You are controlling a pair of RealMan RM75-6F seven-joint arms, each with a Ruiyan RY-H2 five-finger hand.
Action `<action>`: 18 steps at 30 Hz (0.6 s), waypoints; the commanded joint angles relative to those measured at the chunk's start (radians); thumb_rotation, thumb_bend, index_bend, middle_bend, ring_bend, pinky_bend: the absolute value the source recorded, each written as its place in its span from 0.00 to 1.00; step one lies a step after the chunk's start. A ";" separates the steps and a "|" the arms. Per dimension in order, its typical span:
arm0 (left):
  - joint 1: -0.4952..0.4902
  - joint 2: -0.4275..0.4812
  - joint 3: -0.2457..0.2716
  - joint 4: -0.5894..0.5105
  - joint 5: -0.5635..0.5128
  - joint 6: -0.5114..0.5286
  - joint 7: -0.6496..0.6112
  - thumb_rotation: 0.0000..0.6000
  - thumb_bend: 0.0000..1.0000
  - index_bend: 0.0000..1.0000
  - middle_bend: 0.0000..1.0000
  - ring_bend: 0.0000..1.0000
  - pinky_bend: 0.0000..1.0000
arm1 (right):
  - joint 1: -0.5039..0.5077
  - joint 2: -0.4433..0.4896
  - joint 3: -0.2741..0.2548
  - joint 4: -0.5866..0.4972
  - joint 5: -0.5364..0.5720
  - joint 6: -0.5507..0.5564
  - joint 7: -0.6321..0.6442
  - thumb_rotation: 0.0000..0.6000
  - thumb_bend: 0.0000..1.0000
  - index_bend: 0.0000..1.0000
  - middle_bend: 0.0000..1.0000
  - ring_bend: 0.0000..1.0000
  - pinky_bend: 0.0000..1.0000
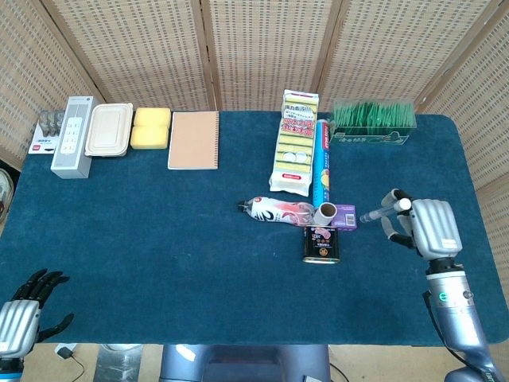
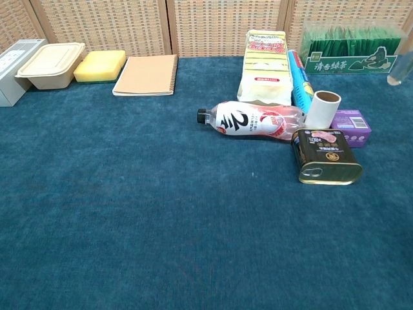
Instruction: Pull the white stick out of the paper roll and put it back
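Note:
The paper roll [image 1: 325,213] [image 2: 321,109] stands upright between the plastic bottle and the purple box, its core hollow. My right hand [image 1: 425,228] hovers to the right of it near the table's right side, pinching the thin white stick [image 1: 375,214]. The stick points left toward the roll and is clear of it. In the chest view only the stick's tip [image 2: 396,78] shows at the right edge. My left hand [image 1: 24,310] hangs low at the front left corner, off the table, fingers apart and holding nothing.
A plastic bottle [image 2: 251,120] lies left of the roll, a dark tin [image 2: 327,157] in front of it, a purple box [image 2: 352,123] to its right. Behind stand a blue tube [image 1: 320,163], sponge pack [image 1: 297,142], green box [image 1: 374,119], notebook [image 1: 193,140], yellow sponge [image 1: 151,128], food container [image 1: 109,129].

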 commanded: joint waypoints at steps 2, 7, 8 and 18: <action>0.005 0.001 0.002 0.002 0.000 0.005 -0.010 1.00 0.18 0.25 0.22 0.12 0.25 | 0.026 -0.039 0.026 0.047 0.099 -0.010 -0.032 1.00 0.49 0.94 0.96 0.97 0.85; -0.001 0.004 -0.003 -0.002 -0.009 -0.010 0.001 1.00 0.18 0.25 0.22 0.12 0.25 | 0.007 0.017 -0.011 -0.011 0.029 -0.052 0.032 1.00 0.49 0.94 0.96 0.97 0.86; -0.001 0.004 -0.001 -0.004 -0.005 -0.008 0.002 1.00 0.18 0.25 0.22 0.12 0.25 | 0.011 0.008 0.007 0.008 0.053 -0.039 0.037 1.00 0.49 0.94 0.96 0.97 0.86; -0.001 0.001 -0.001 -0.006 -0.003 -0.008 0.009 1.00 0.18 0.25 0.22 0.12 0.25 | -0.002 0.043 0.008 -0.074 0.021 -0.017 0.063 1.00 0.50 0.94 0.97 0.98 0.87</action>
